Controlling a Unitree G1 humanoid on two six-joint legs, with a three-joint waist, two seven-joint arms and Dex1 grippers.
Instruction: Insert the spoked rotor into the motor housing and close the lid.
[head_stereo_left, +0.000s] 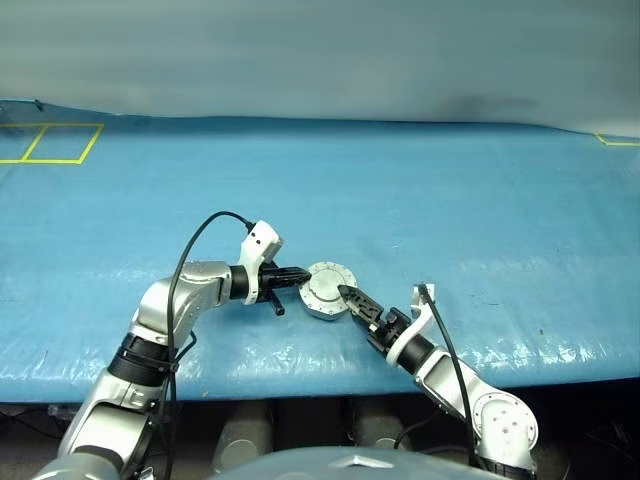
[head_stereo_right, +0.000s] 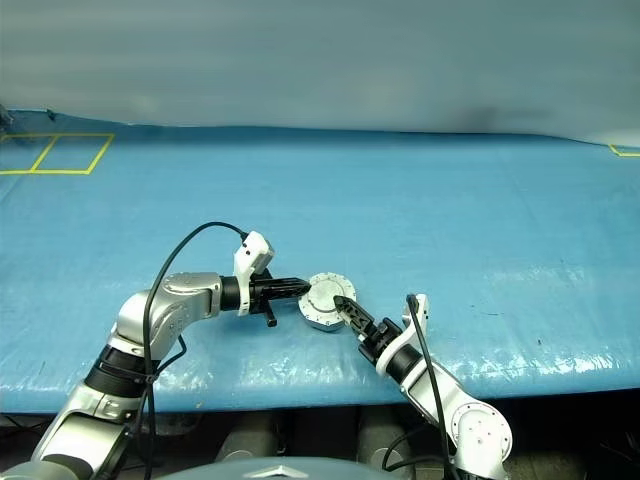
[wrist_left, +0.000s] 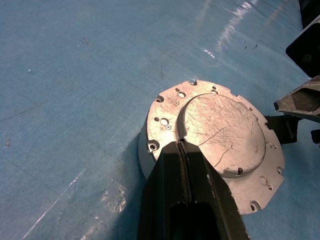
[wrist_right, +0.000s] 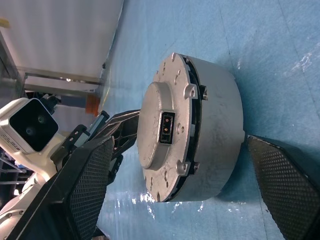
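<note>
The motor housing stands on the blue table with the lid lying flat on top, plain grey face up. The spoked rotor is hidden from view. My left gripper reaches in from the left, shut, with nothing between its fingers. In the left wrist view its fingertips rest on the lid near the rim. My right gripper comes in from the front right and stands open. In the right wrist view its two fingers straddle the housing, one on each side.
The blue cover on the table stretches wide on all sides of the housing. Yellow tape squares mark the far left corner. The table's front edge runs just below my arms.
</note>
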